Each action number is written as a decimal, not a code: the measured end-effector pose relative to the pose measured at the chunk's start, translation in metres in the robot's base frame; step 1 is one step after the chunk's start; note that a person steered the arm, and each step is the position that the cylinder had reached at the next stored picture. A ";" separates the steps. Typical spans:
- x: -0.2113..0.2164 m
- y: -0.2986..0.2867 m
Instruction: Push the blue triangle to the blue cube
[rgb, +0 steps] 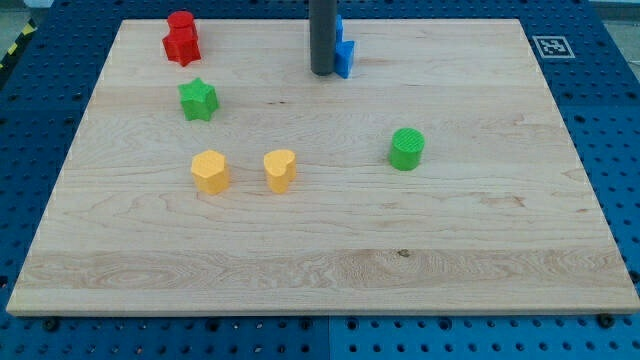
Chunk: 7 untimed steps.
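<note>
Blue triangle (345, 57) touches our tip's (322, 73) right, nothing gripped; we should nudge gently toward the half-hidden blue cube (340, 27).

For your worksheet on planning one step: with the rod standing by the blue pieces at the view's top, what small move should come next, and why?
Probably a short push toward the view's top. My tip sits at the left side of the blue blocks, which the rod partly hides. They already look close together or touching; which is the triangle cannot be told, so keep the nudge small.
</note>
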<state>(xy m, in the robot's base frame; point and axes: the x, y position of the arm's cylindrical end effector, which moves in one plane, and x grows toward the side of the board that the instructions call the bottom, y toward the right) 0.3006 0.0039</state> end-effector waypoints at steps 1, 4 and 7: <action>0.000 0.007; -0.019 0.007; 0.041 0.042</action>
